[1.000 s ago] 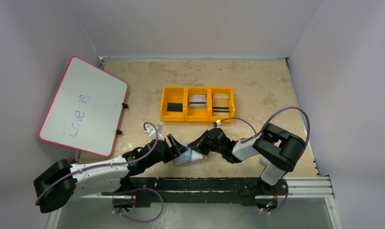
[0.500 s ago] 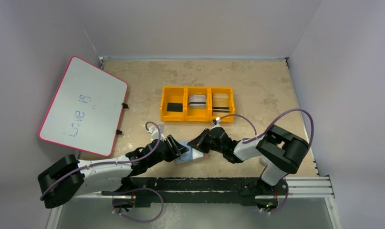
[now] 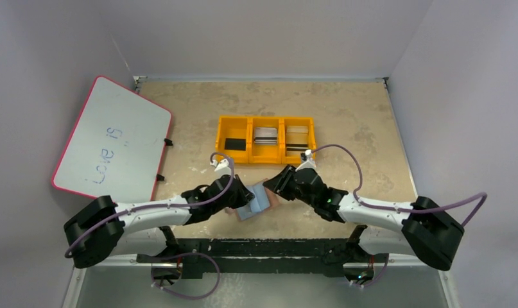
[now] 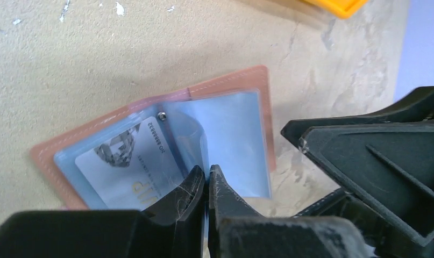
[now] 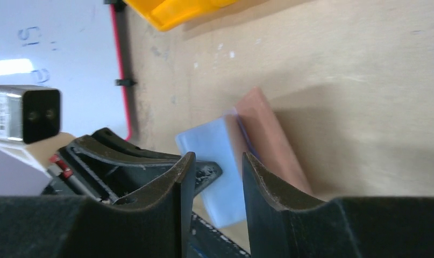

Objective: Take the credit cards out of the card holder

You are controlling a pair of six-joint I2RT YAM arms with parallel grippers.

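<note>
**Q:** What do you meet first at the left?

**A:** You find the whiteboard [image 3: 108, 144] at the left edge of the table [image 3: 346, 115]. Right of it is the left gripper [image 4: 207, 174]. Its fingers are pressed together on a pale blue-grey inner panel of the card holder [image 4: 225, 140].

**Q:** Where does the holder lie?

**A:** You see it open on the near middle of the table, with one credit card [image 4: 134, 166] in its sleeve. The orange tray [image 3: 266, 118] sits farther back. Just right of the holder, the right gripper [image 5: 217, 161] has its jaws apart and grips nothing.
</note>
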